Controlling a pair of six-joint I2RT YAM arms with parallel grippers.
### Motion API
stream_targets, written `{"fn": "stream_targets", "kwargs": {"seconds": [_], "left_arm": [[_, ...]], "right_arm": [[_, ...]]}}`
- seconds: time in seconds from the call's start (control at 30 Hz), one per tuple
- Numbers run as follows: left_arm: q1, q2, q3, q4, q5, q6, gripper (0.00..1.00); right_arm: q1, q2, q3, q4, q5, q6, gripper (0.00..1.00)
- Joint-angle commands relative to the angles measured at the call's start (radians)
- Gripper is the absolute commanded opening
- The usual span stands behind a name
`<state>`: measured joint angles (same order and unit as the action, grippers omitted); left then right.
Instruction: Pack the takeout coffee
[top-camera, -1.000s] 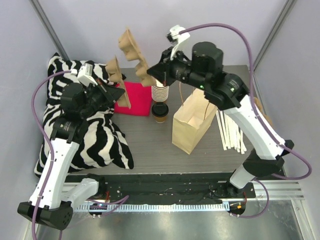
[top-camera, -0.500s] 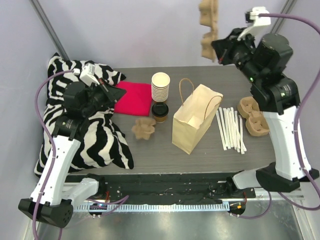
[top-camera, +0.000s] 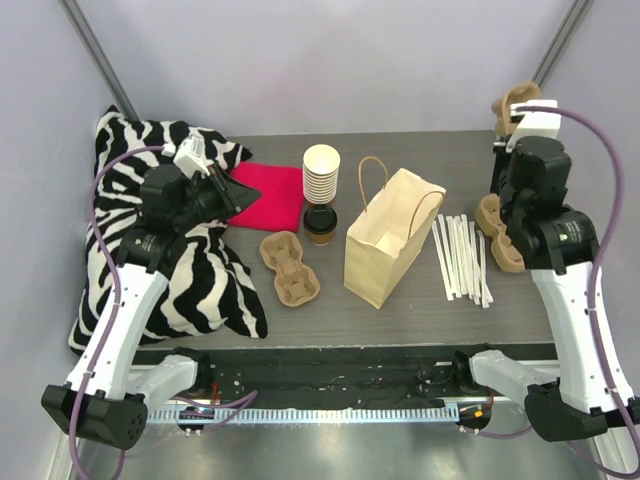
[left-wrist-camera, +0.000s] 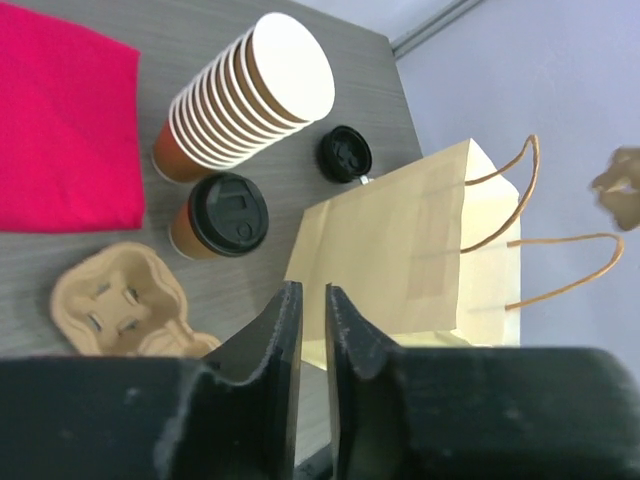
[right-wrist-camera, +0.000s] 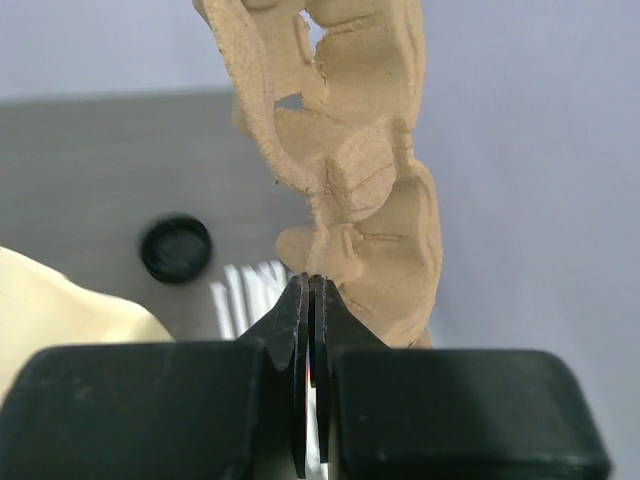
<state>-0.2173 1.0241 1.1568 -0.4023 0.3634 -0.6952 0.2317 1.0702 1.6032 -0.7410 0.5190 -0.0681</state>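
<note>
The takeout coffee, a brown cup with a black lid, stands on the table between the stack of cream-white cups and the paper bag. The left wrist view shows the coffee ahead of my left gripper. The jaws of that gripper stand a narrow gap apart with nothing between them. It hovers over the zebra cushion's edge, left of the coffee. My right gripper is shut on the edge of a moulded cup carrier and holds that carrier high at the far right.
A second cup carrier lies flat just left of the coffee. A pink cloth and zebra cushion are to the left. A loose black lid is behind the bag. White sticks and more carriers lie to the right.
My right arm swung from the middle to the far right, carrying a cup carrier. Another carrier came down onto the table beside the coffee. My left jaws parted slightly.
</note>
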Motion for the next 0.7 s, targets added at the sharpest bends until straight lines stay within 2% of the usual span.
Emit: {"fn": "stream_targets", "kwargs": {"seconds": [0.0,0.07,0.2,0.33,0.47,0.67], "left_arm": [[0.006,0.028,-0.011,0.025,0.075,0.000,0.28],[0.006,0.036,-0.005,0.028,0.081,-0.003,0.35],[0.007,0.056,0.014,0.019,0.097,0.014,0.46],[0.012,0.045,0.003,0.010,0.088,0.043,0.58],[0.030,0.057,-0.022,-0.018,0.092,0.046,0.69],[0.084,0.093,-0.048,-0.043,0.158,0.045,0.73]], "right_arm": [[-0.078,0.005,-0.121,-0.075,0.086,-0.067,0.01],[-0.150,0.063,-0.138,-0.133,0.027,-0.050,0.01],[-0.380,0.217,-0.109,-0.233,-0.164,-0.068,0.01],[-0.430,0.293,-0.129,-0.206,-0.269,-0.177,0.01],[-0.434,0.346,-0.178,-0.146,-0.251,-0.211,0.01],[-0.436,0.407,-0.224,-0.064,-0.225,-0.222,0.01]]}}
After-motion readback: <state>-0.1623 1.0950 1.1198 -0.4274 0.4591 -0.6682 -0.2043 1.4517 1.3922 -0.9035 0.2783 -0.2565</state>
